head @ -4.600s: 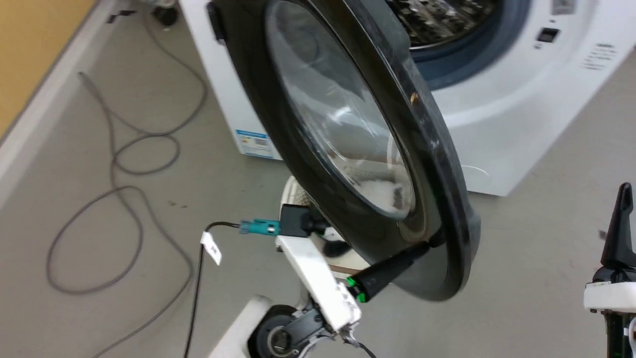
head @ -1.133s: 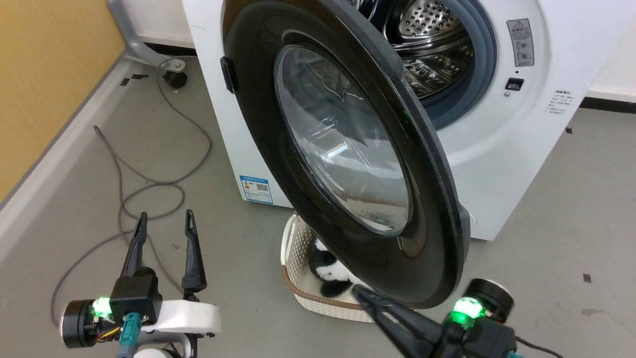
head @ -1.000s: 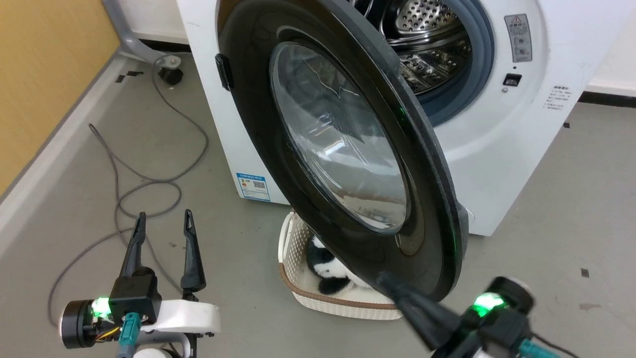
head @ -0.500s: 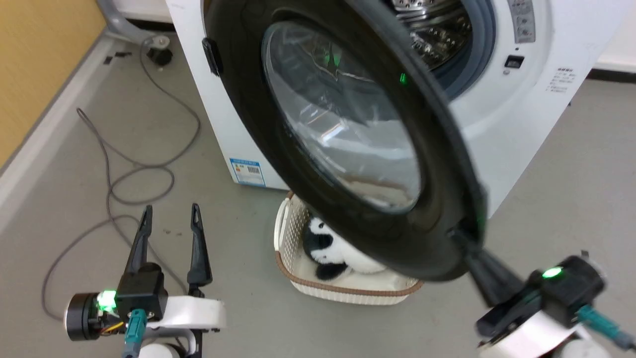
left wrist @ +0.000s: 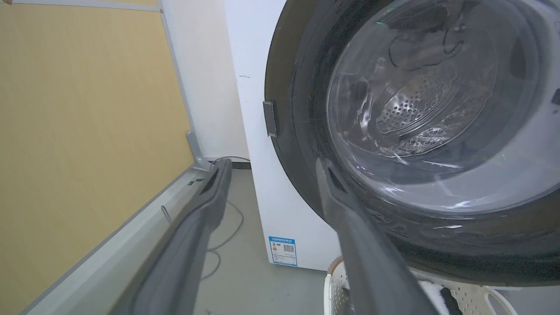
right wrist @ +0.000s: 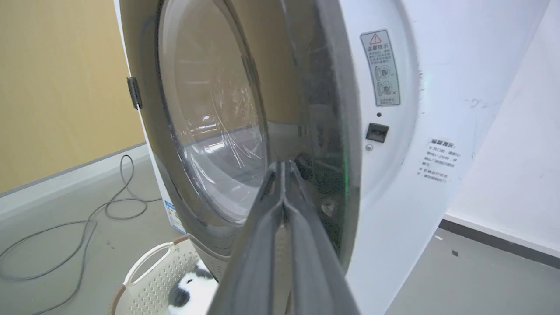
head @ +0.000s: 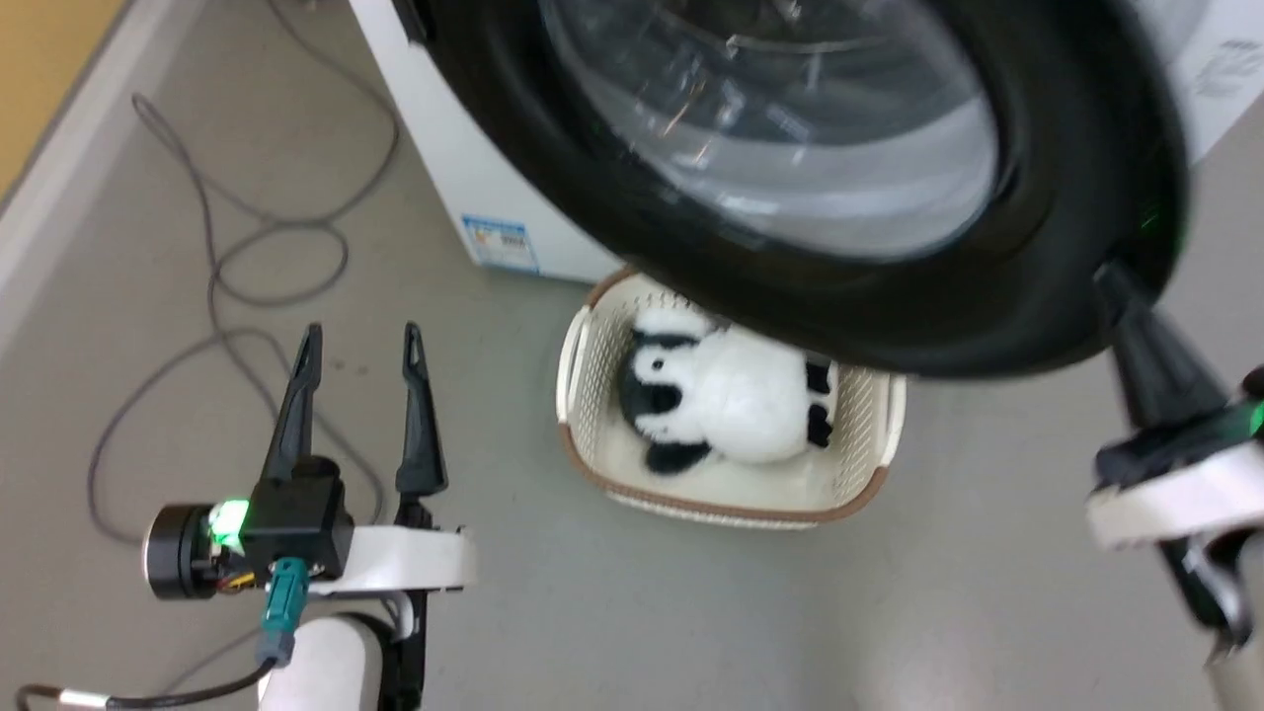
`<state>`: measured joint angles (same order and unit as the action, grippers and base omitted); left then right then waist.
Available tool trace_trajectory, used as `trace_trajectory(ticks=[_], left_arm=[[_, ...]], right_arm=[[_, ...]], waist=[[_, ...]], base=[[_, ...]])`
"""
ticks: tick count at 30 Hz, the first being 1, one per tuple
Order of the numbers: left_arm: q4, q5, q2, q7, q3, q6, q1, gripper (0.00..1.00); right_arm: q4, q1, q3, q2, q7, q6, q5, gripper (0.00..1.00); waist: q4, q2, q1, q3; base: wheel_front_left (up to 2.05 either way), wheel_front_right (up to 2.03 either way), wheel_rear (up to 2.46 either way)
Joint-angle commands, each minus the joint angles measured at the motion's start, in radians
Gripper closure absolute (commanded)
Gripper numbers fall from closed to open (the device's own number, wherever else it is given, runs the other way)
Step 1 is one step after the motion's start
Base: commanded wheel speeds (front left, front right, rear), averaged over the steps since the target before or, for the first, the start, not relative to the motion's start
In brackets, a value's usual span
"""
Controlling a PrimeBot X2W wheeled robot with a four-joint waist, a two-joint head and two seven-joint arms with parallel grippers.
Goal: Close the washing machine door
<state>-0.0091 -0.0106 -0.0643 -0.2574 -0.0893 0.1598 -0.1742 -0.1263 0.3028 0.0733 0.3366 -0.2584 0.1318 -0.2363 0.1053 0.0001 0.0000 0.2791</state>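
Door: We see the large round glossy black washing machine door, with its bulging clear glass window, across the head view from 11 to 2 o'clock.
Machine: The big white front-loading washing machine stands behind it, with the door hinged at its 9 o'clock side.
Right gripper: The right gripper, at 3 o'clock, has its two dark fingers pressed together and empty, their tip against the door's black rim near the free edge.
Left gripper: The left gripper, at 8 o'clock, has its fingers spread apart, holding nothing, well clear of the door.
Below the door: A cream perforated plastic basket sits on the floor holding a black-and-white plush toy.
Progress: We judge the door partly closed. The right wrist view shows a gap beside the small dark latch slot.
Left to do: We judge a final push until the door latches.
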Motion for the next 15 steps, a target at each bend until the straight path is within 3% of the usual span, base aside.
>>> trace_trajectory(ticks=[1,15], left_arm=[[-0.006,-0.001,0.004,-0.004,-0.005,0.005,-0.025,0.00],[-0.020,-0.008,0.009,-0.004,-0.019,0.016,-0.095,0.00]], right_arm=[[-0.019,0.044,-0.023,0.010,-0.003,-0.001,0.014,1.00],[-0.278,0.353,-0.069,0.117,-0.003,-0.001,-0.032,1.00]], waist=[[0.022,-0.0001,0.0000,0.047],[0.059,-0.0001,0.0000,0.166]], base=[[0.00,0.00,0.00],[0.00,0.00,0.00]])
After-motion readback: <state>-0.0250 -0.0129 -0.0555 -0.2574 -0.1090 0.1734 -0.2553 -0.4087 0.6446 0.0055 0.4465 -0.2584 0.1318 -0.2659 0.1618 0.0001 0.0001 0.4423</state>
